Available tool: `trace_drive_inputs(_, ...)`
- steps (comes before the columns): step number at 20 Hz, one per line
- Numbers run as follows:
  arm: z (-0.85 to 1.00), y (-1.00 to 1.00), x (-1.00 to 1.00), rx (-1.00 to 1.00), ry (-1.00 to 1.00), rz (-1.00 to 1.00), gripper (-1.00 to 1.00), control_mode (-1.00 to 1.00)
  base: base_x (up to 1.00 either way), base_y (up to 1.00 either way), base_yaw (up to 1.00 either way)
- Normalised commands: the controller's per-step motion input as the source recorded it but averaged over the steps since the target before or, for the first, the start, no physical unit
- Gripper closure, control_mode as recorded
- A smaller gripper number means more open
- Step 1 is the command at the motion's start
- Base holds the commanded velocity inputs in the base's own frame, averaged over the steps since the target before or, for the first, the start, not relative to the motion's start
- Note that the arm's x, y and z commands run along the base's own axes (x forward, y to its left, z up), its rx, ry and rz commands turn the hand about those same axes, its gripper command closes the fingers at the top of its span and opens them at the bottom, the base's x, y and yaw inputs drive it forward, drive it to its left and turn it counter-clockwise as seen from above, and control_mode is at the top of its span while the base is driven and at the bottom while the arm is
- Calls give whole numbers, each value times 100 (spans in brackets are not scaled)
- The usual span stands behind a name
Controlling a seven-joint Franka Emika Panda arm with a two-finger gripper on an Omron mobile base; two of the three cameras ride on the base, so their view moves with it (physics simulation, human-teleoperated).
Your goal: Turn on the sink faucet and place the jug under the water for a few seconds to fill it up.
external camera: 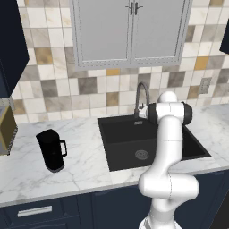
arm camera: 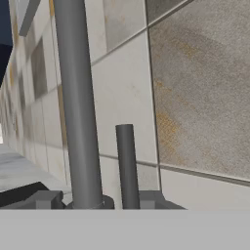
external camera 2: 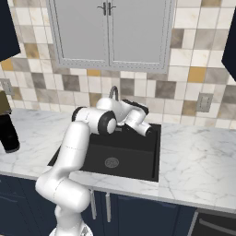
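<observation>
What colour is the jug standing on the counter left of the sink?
Matte black, handle included; the jug shows best in the left base view.

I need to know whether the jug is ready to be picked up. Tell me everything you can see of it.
The jug is matte black and cylindrical, with a loop handle on the side facing the sink and a small pouring lip at the rim. It stands upright on the white marble counter, left of the sink and apart from it. Nothing touches it but the counter. In the right base view it shows at the left edge.
</observation>
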Motion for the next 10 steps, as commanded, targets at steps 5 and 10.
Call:
trace_drive_inputs(5,-2,-22,45,7,0,3,100,-100,0,0,0)
trace_drive_inputs(10,-12,-55,51,15,-1,15,100,-100,0,0,0)
